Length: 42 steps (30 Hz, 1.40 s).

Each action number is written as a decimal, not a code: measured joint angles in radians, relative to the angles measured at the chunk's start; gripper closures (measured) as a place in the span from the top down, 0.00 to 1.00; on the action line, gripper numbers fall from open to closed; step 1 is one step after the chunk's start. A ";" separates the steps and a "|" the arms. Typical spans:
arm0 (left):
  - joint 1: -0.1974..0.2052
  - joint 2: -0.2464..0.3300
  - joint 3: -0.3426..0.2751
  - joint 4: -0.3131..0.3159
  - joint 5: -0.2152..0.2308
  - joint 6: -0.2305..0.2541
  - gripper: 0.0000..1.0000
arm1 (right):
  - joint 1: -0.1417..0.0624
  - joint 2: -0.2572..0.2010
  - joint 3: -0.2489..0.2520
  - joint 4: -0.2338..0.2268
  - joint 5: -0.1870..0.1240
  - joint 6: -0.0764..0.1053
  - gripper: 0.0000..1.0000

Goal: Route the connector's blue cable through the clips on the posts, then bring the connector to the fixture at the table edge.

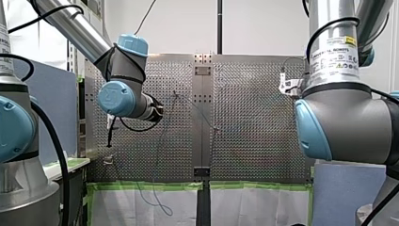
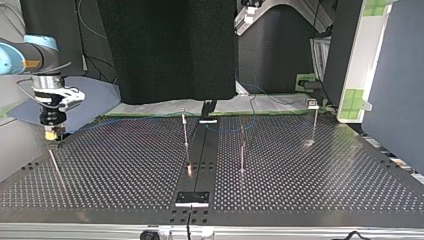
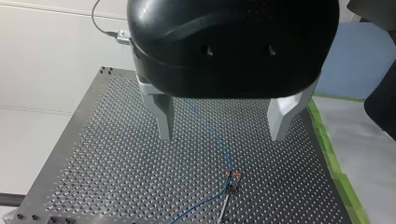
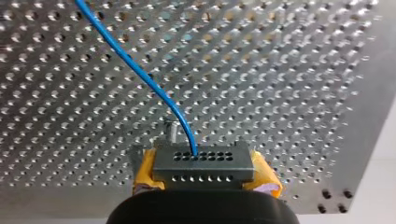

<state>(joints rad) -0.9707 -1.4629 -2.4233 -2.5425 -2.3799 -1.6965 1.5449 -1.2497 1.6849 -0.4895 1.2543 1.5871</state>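
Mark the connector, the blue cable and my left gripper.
connector (image 4: 204,167), right wrist view, middle of its grey face.
blue cable (image 4: 159,91), right wrist view, mid-run ahead of the connector.
left gripper (image 3: 222,135), left wrist view, midway between its fingertips.

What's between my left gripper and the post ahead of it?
In the left wrist view, only the blue cable crosses bare table between my left gripper and the post.

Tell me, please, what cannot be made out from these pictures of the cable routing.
- Top view: the clips on the thin metal posts are too small to show whether the thin blue cable sits in them.
- Right wrist view: the grey perforated connector hides whatever lies beneath it and most of my right gripper's yellow fingers.
- Top view: my left gripper lies outside the frame.
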 joint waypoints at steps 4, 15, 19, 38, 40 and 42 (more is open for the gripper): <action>-0.008 -0.001 0.000 -0.002 -0.012 0.000 1.00 | -0.011 0.007 0.000 -0.008 -0.017 0.004 0.11; -0.031 -0.020 0.002 -0.006 -0.051 0.000 1.00 | -0.030 0.013 0.000 -0.017 -0.044 0.017 0.11; -0.039 -0.022 0.004 -0.009 -0.065 -0.001 1.00 | -0.036 0.022 0.000 -0.029 -0.051 0.023 0.11; -0.071 -0.022 0.006 -0.020 -0.099 -0.012 1.00 | -0.065 0.071 -0.038 0.003 -0.036 0.010 0.11; -0.075 -0.022 0.006 -0.020 -0.106 -0.013 1.00 | -0.067 0.073 -0.042 0.003 -0.035 0.010 0.11; -0.078 -0.022 0.006 -0.021 -0.111 -0.013 1.00 | -0.070 0.074 -0.045 0.001 -0.035 0.009 0.11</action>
<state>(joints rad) -1.0484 -1.4852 -2.4176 -2.5632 -2.4910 -1.7098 1.4754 -1.1760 1.6400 -0.4881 1.2189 1.5964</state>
